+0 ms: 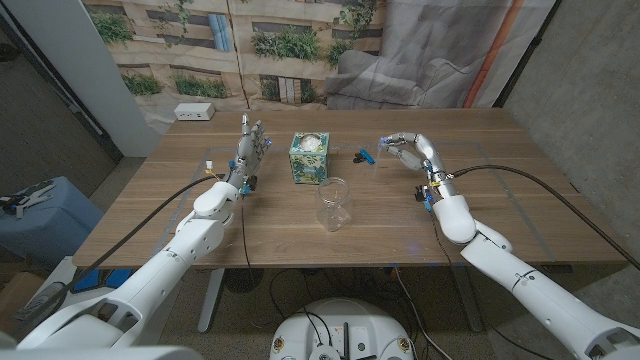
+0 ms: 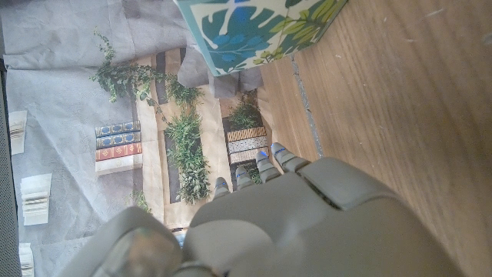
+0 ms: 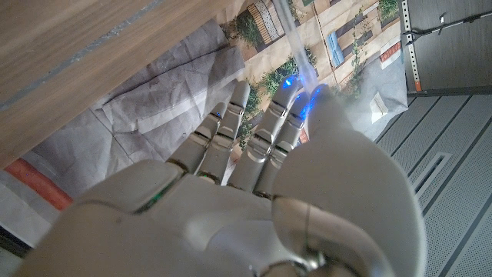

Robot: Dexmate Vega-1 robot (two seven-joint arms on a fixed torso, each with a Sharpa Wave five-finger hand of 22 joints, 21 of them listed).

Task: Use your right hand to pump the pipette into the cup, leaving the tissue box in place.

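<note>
The robot stands at the wooden surface point(image 1: 500, 220) with both arms reaching forward across it. Near the middle sits a clear plastic cup point(image 1: 334, 204), upright, and just behind it, toward the far side, is the tissue box point(image 1: 309, 157) with its green leaf print and a tissue poking out of the top. The right hand point(image 1: 408, 152) is raised over the far right part of the surface, its fingers curled in around the pipette point(image 1: 372, 156), whose thin clear stem hangs down toward the surface; the stem is well apart from the cup and not over it. In the right wrist view the fingers point(image 3: 265, 131) close together and a pale, blurred tube runs away past their tips, with blue glints on them, so the hand looks clamped on the pipette. The left hand point(image 1: 249, 150) stands upright on the other side of the tissue box, near it but not touching, fingers straight and a little apart, holding nothing. The left wrist view shows the leafy side of the box just beyond those fingers point(image 2: 265, 165). A small white box point(image 1: 194, 112) sits at the far left corner.
</note>
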